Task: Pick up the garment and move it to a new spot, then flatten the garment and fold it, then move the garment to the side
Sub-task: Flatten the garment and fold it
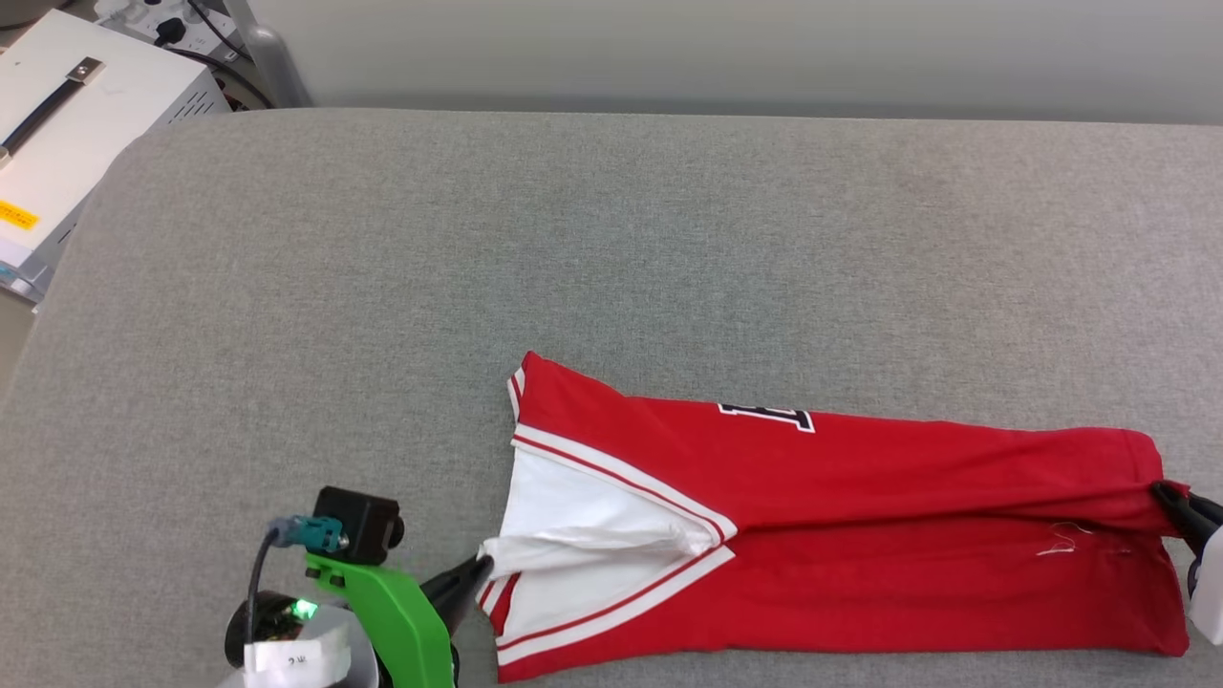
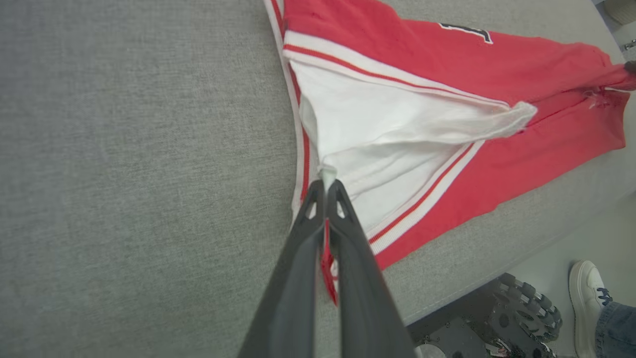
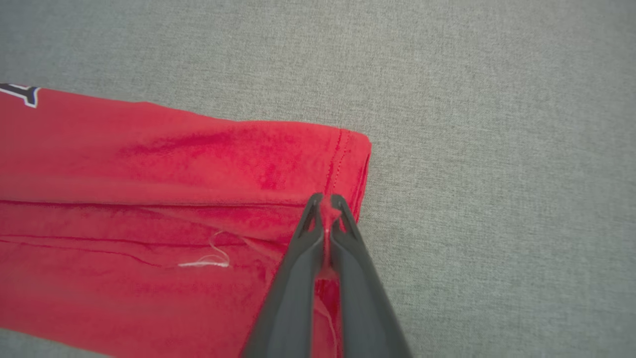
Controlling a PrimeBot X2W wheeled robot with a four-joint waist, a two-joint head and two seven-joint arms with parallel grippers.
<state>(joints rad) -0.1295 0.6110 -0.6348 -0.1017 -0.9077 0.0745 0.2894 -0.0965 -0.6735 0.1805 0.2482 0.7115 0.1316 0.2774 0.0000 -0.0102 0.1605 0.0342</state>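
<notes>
On grey fabric table point(image 1: 611, 239), left pincer point(image 1: 482, 564), right pincer point(image 1: 1162, 493) pinch garment point(image 1: 860, 535); wall point(image 1: 726, 48) behind.

Garment point(image 1: 860, 487) lettering point(image 1: 766, 416) cut off by fold, unreadable; nothing else legible.

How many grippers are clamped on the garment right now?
2: the left gripper pinches the garment at its white neck fabric; the right gripper pinches its red hem.

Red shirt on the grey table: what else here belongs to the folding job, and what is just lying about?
Part of the job: red garment; left hand pinching its white neck fabric; right hand pinching its hem; grey table under it.

Just lying about: white box with dark handle; cables behind it; a person's shoe.
</notes>
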